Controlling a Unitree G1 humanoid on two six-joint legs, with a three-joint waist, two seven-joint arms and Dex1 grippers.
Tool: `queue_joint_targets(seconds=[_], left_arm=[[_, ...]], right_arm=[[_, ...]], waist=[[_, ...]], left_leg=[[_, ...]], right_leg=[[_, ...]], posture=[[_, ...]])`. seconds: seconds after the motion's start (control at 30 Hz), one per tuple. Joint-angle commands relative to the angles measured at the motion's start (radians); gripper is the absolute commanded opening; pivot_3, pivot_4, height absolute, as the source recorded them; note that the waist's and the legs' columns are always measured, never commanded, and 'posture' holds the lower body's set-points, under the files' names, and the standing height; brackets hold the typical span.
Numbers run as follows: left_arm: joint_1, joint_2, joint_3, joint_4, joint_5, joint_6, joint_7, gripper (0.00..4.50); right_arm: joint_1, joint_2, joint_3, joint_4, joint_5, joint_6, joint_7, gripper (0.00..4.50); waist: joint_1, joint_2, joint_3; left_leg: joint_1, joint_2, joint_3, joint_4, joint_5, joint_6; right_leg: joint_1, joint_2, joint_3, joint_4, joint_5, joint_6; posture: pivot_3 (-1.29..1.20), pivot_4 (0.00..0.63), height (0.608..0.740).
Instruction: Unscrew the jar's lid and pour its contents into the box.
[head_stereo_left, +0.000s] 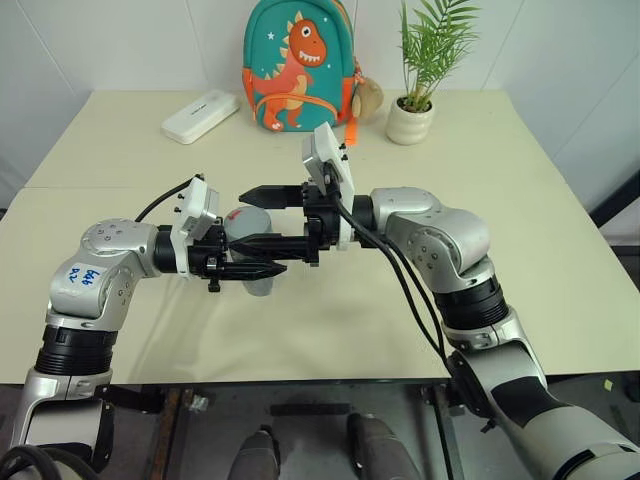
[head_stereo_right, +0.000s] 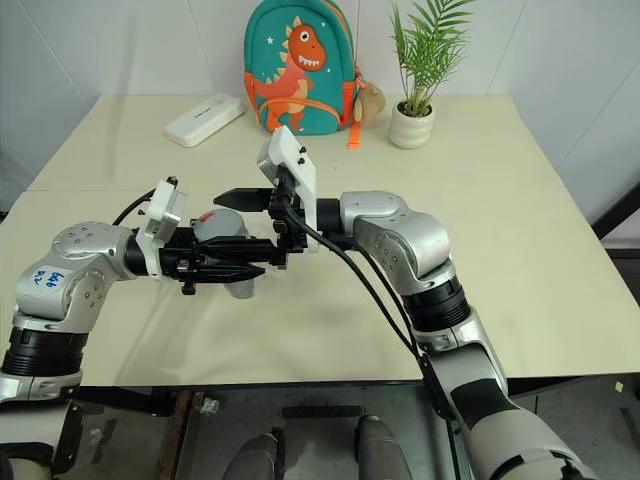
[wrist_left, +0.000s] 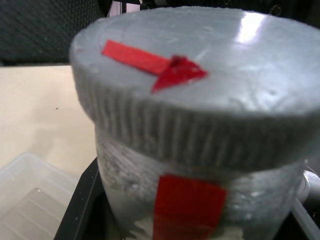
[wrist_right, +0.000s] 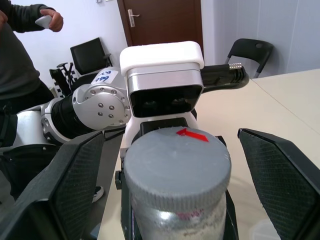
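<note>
Left gripper (head_stereo_left: 268, 268) clenched on my silvery-grey red-striped jar (wrist_right: 176, 200), steadying it | right gripper (head_stereo_left: 263, 213) spread wide around its ribbed grey lid (wrist_left: 200, 100), ready to unscrew

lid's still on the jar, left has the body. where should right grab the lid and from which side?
Grip the lid on its ribbed rim, one finger on each side, closing across its width. The left gripper is shut on the jar below the lid, so that rim is bare. The right gripper is open and already straddles it, facing the left; likely just close, keeping the fingers above the left's.
</note>
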Motion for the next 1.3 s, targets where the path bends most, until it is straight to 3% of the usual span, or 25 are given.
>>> queue_joint_targets(seconds=[0.03,0.77,1.3], left_arm=[[-0.021,0.008,0.016,-0.009,-0.008,-0.012,-0.006,1.99],[-0.014,0.004,0.022,-0.013,-0.009,-0.018,0.007,1.99],[-0.005,0.011,0.026,-0.020,-0.015,-0.009,0.009,1.99]], right_arm=[[-0.025,0.017,0.007,-0.034,0.002,0.003,-0.010,4.48],[-0.079,-0.009,-0.035,0.092,-0.036,-0.056,0.008,4.48],[-0.045,-0.022,-0.041,0.045,0.009,-0.017,0.052,4.48]], waist=[[0.000,0.000,0.000],[-0.001,0.000,0.000],[-0.001,0.000,0.000]], left_leg=[[0.000,0.000,0.000,0.000,0.000,0.000],[0.000,0.000,0.000,0.000,0.000,0.000],[0.000,0.000,0.000,0.000,0.000,0.000]], right_leg=[[0.000,0.000,0.000,0.000,0.000,0.000],[0.000,0.000,0.000,0.000,0.000,0.000],[0.000,0.000,0.000,0.000,0.000,0.000]], posture=[[0.00,0.150,0.740],[0.00,0.150,0.740],[0.00,0.150,0.740]])
